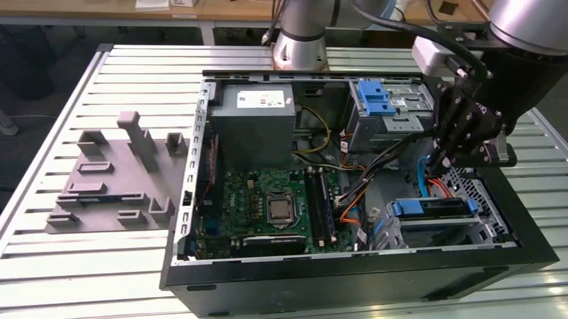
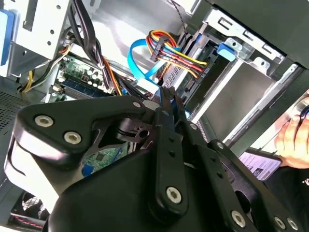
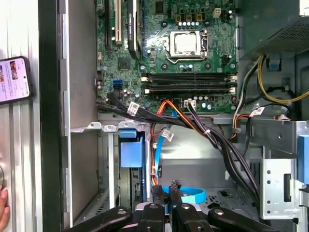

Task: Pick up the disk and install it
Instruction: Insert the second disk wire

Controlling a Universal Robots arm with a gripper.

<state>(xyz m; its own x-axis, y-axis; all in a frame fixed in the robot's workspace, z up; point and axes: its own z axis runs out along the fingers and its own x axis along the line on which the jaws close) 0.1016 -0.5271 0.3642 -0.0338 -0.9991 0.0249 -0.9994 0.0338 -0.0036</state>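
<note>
The gripper [image 1: 441, 161] hangs inside the open computer case [image 1: 355, 279], near the case's edge on the exterior view's right, its black fingers pressed together with nothing between them; in both wrist views the fingertips [image 3: 166, 191] meet just above a loop of flat blue cable [image 3: 190, 195]. A bundle of red, yellow and orange wires [image 2: 174, 50] runs to a connector just beyond the fingertips in the second wrist view. The disk [image 1: 432, 209] sits in the drive cage at the case's near corner on the exterior view's right, just below the gripper and apart from it, its blue carrier facing up; in the first wrist view the carrier's blue front [image 3: 132, 150] shows in the bay beside the gripper. Further in lies the green circuit board [image 1: 266, 209] with its square processor socket [image 3: 187, 43]. A grey metal box with a white sticker [image 1: 257, 123] stands at the case's far side, next to a second bay with a blue latch [image 1: 377, 100]. The case rests on a slatted metal counter [image 1: 98, 266], where a grey plastic fixture [image 1: 116, 176] lies towards the edge on the exterior view's left. A phone [image 3: 14, 79] and a person's hand [image 2: 292, 135] show beyond the case wall.
</note>
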